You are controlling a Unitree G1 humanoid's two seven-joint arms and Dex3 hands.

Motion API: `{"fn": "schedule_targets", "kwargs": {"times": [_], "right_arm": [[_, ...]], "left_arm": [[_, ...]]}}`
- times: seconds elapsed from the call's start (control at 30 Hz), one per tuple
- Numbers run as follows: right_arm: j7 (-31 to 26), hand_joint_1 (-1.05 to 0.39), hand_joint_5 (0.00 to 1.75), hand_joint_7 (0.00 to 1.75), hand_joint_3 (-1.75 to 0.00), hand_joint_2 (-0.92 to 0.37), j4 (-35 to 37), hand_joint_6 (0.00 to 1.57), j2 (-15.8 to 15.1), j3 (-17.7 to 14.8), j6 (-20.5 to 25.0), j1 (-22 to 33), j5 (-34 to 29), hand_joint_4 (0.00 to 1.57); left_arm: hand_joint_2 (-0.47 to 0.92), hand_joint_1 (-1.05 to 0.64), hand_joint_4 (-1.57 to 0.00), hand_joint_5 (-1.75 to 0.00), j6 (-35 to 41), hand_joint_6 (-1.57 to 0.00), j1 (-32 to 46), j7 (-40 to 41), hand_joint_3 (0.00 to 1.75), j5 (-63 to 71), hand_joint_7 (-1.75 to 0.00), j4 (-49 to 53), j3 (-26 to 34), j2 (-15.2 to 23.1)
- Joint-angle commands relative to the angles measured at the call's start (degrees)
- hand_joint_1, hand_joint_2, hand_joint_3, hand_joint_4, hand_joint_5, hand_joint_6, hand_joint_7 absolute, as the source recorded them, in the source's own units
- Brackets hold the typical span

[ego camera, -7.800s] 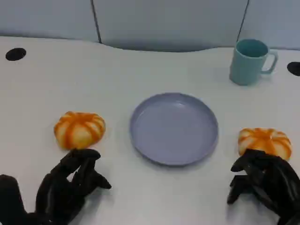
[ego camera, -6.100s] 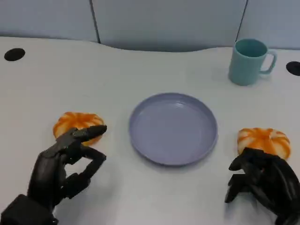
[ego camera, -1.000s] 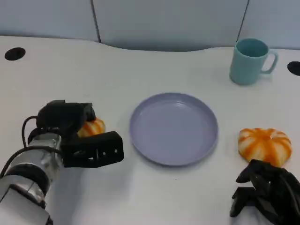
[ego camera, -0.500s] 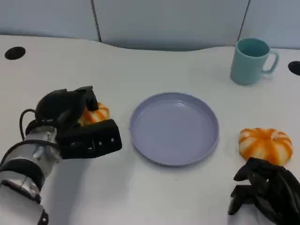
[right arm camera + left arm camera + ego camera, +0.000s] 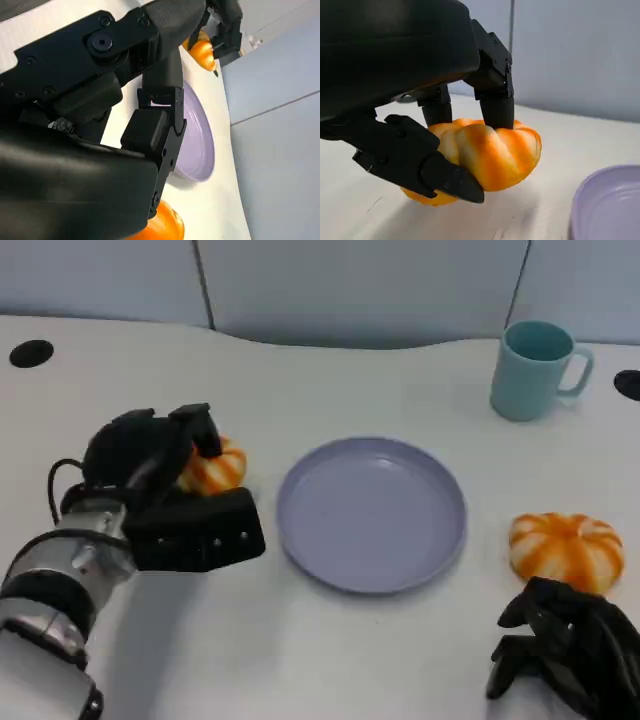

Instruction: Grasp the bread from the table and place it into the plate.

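Gripping bread (image 5: 213,468) at frame's left, left hand (image 5: 150,455) is closed around it; transfer over plate (image 5: 371,512) is needed next, w/ release.

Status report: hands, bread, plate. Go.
Left hand grips left bread, just left of plate. Right hand curled on nothing, near right bread. Plate holds nothing; path unobstructed, mug far back.

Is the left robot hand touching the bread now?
Touching. In the left wrist view the left robot hand grips the bread: fingers press its top and another presses its side.
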Motion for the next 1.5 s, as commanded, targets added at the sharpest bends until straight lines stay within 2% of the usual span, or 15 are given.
{"fn": "schedule_targets", "kwargs": {"times": [0.03, 0.2, 0.47, 0.6, 0.67, 0.8, 0.87, 0.93, 0.97, 1.07, 1.3, 1.37, 1.4, 1.43, 1.5], "right_arm": [[0.4, -0.93, 0.93, 0.86, 0.0, -0.77, 1.3, 1.21, -0.3, -0.1, -0.6, -1.3, 0.1, 1.38], [0.2, -0.93, 0.91, 0.85, 0.0, -0.78, 1.0, 1.21, -0.3, 0.0, -0.4, -1.2, -0.2, 1.38], [0.1, -0.93, 0.92, 0.87, 0.0, -0.78, 0.6, 1.2, -0.2, 0.1, -0.1, -1.0, -0.1, 1.38], [0.0, -0.93, 0.92, 0.89, -0.01, -0.79, 0.5, 1.19, -0.2, 0.4, -0.3, -0.9, -0.4, 1.38], [-0.1, -0.94, 0.92, 0.89, -0.01, -0.79, 0.3, 1.19, -0.1, 0.4, -0.3, -0.9, -0.3, 1.38], [0.3, -0.93, 0.93, 0.9, -0.01, -0.79, 0.5, 1.18, -0.2, 0.4, -0.6, -0.9, -0.2, 1.38], [0.4, -0.92, 0.93, 0.9, 0.0, -0.78, 0.5, 1.18, -0.1, 0.4, -0.4, -1.0, 0.1, 1.38], [0.7, -0.93, 0.92, 0.89, 0.0, -0.78, 0.7, 1.18, 0.0, 0.3, -0.6, -1.1, 0.3, 1.38], [0.8, -0.93, 0.91, 0.88, 0.0, -0.78, 0.9, 1.19, 0.0, 0.3, -0.7, -1.1, 0.3, 1.38], [0.6, -0.93, 0.88, 0.84, 0.0, -0.77, 0.5, 1.21, 0.1, 0.3, -0.3, -0.9, 0.4, 1.41], [0.1, -0.94, 0.87, 0.82, -0.01, -0.78, 0.1, 1.23, 0.4, 0.6, -0.6, -0.8, -0.1, 1.43], [0.1, -0.95, 0.87, 0.82, 0.0, -0.78, 0.1, 1.24, 0.4, 0.5, -0.3, -0.9, 0.1, 1.43], [0.2, -0.95, 0.87, 0.81, 0.0, -0.77, 0.2, 1.24, 0.5, 0.4, -0.3, -0.9, 0.3, 1.42], [0.5, -0.94, 0.87, 0.81, 0.0, -0.77, 0.4, 1.24, 0.5, 0.4, -0.5, -0.9, 0.4, 1.42], [0.8, -0.94, 0.86, 0.8, 0.0, -0.77, 0.6, 1.23, 0.6, 0.3, -0.8, -1.0, 0.6, 1.42]], "left_arm": [[0.53, -0.13, -0.88, -1.75, -5.2, -0.68, -5.3, 1.2, 0.98, 3.1, -1.75, -2.1, -3.5, -3.1], [0.57, -0.19, -0.9, -1.75, -7.4, -0.72, -6.7, 0.8, 1.05, 4.0, -1.75, -1.8, -4.7, -4.2], [0.52, -0.2, -0.9, -1.75, -8.2, -0.68, -8.3, -0.9, 1.01, 4.6, -1.74, -2.1, -6.2, -6.1], [0.59, -0.23, -0.93, -1.75, -9.2, -0.7, -8.5, -2.0, 1.03, 4.5, -1.75, -2.0, -6.8, -7.4], [0.58, -0.23, -0.93, -1.75, -9.0, -0.7, -8.8, -2.5, 1.03, 5.0, -1.74, -1.9, -7.4, -7.8], [0.56, -0.23, -0.91, -1.75, -9.0, -0.72, -8.7, -3.6, 0.93, 5.4, -1.63, -1.5, -8.3, -8.4], [0.63, -0.26, -0.92, -1.75, -9.1, -0.69, -8.5, -4.8, 0.76, 5.0, -1.72, -1.1, -8.4, -9.0], [0.68, -0.26, -0.92, -1.75, -8.8, -0.7, -8.4, -5.8, 0.71, 5.0, -1.74, -0.9, -8.6, -9.6], [0.7, -0.25, -0.93, -1.75, -8.5, -0.7, -8.4, -6.3, 0.72, 5.1, -1.74, -0.8, -8.6, -9.8], [0.66, -0.24, -0.91, -1.75, -8.1, -0.69, -8.2, -7.7, 0.79, 4.8, -1.7, -0.5, -8.5, -10.5], [0.65, -0.25, -0.89, -1.75, -6.8, -0.69, -7.6, -10.7, 0.89, 4.9, -1.75, 0.3, -8.8, -11.7], [0.74, -0.3, -0.82, -1.75, -5.8, -0.67, -7.8, -12.3, 0.68, 5.0, -1.54, 0.4, -8.9, -11.9], [0.79, -0.31, -0.81, -1.75, -5.6, -0.66, -7.8, -12.7, 0.59, 5.1, -1.53, 0.5, -9.0, -11.9], [0.85, -0.31, -0.78, -1.73, -5.6, -0.69, -7.7, -13.1, 0.45, 4.9, -1.32, 0.5, -9.0, -11.8], [0.9, -0.3, -0.78, -1.69, -5.9, -0.76, -7.6, -13.8, 0.32, 4.5, -1.11, 0.5, -8.8, -11.7]]}}
